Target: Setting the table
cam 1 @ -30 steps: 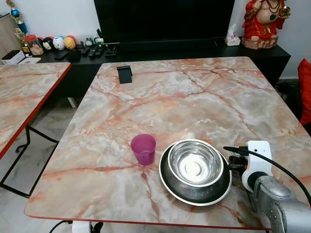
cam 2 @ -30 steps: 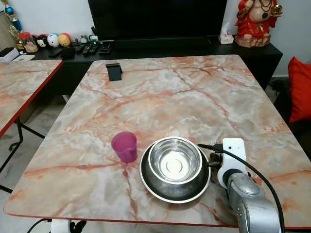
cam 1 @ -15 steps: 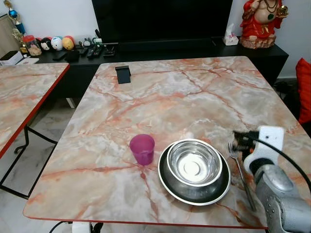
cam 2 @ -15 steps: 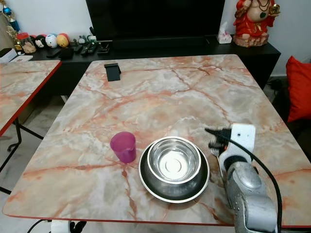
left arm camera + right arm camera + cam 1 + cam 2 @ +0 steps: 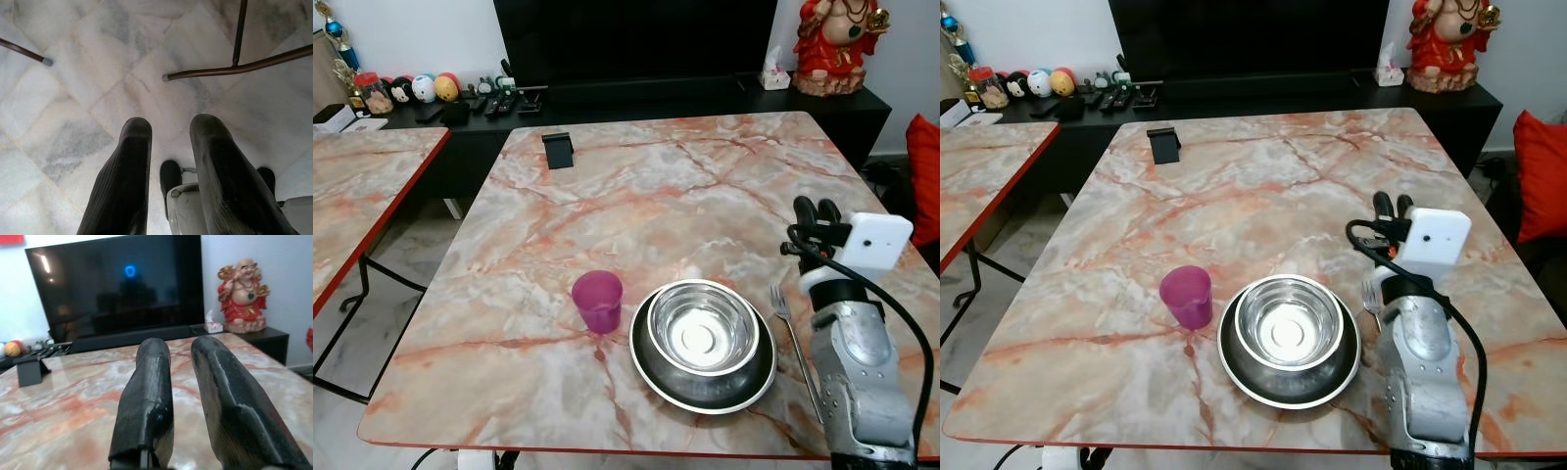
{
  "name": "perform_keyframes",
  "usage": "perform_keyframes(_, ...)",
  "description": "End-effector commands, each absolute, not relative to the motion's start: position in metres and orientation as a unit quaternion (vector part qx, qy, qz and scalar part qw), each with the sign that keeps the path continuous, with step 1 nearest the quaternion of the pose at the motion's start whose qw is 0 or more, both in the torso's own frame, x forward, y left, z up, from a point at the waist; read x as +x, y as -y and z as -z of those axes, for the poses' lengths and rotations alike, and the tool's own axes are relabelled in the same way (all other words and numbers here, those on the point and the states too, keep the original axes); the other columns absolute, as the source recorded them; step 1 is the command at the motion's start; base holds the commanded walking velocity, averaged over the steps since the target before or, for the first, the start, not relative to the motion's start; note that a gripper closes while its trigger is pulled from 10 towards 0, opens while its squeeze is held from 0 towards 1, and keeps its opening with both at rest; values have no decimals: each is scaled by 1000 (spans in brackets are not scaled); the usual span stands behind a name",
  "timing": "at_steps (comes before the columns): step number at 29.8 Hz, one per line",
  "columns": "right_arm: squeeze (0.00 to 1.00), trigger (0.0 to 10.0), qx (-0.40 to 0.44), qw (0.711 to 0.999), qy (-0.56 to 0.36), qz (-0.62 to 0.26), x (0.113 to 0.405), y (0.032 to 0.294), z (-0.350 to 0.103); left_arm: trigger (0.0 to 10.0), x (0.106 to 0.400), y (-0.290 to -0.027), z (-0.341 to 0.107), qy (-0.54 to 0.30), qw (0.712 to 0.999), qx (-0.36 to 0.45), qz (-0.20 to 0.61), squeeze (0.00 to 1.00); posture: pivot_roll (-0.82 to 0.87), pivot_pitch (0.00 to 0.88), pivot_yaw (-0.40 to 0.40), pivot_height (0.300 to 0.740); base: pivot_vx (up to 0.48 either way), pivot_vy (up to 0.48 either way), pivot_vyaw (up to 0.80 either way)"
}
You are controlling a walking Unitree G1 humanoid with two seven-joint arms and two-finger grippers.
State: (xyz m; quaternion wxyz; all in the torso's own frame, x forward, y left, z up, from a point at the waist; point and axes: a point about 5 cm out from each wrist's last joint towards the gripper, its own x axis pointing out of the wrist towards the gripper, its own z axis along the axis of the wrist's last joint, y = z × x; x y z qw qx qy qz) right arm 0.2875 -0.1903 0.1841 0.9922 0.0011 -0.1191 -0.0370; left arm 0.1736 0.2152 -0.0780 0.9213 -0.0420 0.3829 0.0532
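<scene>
**Right gripper raised above fork; table setting in place**

The right gripper (image 5: 815, 210) is held above the marble-patterned tabletop (image 5: 656, 186) at its right side, fingers pointing toward the far wall. In the right wrist view the two black fingers (image 5: 146, 401) are spread with a narrow gap between them, and nothing sits in that gap. The silver right arm (image 5: 854, 372) rises from the near right corner of the table.

The silver metal fork (image 5: 795, 343) lies flat on the tabletop, just beside the arm and below the gripper, tines pointing away from the robot. It is apart from the fingers.

Immediately left of the fork sits a polished steel bowl (image 5: 703, 329), nested inside a wider dark-rimmed steel plate (image 5: 705, 384). A translucent purple plastic cup (image 5: 598, 300) stands upright just beside the plate's left edge.

A small black stand (image 5: 557, 150) sits near the far left corner of the table. Beyond the table are a black television (image 5: 117, 289) and a red and gold laughing figurine (image 5: 242, 296).

The left gripper (image 5: 168, 171) hangs over a pale tiled floor (image 5: 73, 98), fingers spread and empty.
</scene>
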Motion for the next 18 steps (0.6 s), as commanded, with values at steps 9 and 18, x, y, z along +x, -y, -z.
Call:
perform_keyframes(9, 0, 10000, -6, 991, 134, 20, 298, 185, -186, 10000, 161, -221, 82, -387, 914, -67, -101, 0, -158, 0, 42, 740, 0, 0, 0)
perform_keyframes(18, 0, 10000, -18, 990, 141, 14, 303, 188, -190, 10000, 161, -213, 84, -384, 914, -81, -103, 0, -165, 0, 10, 740, 0, 0, 0)
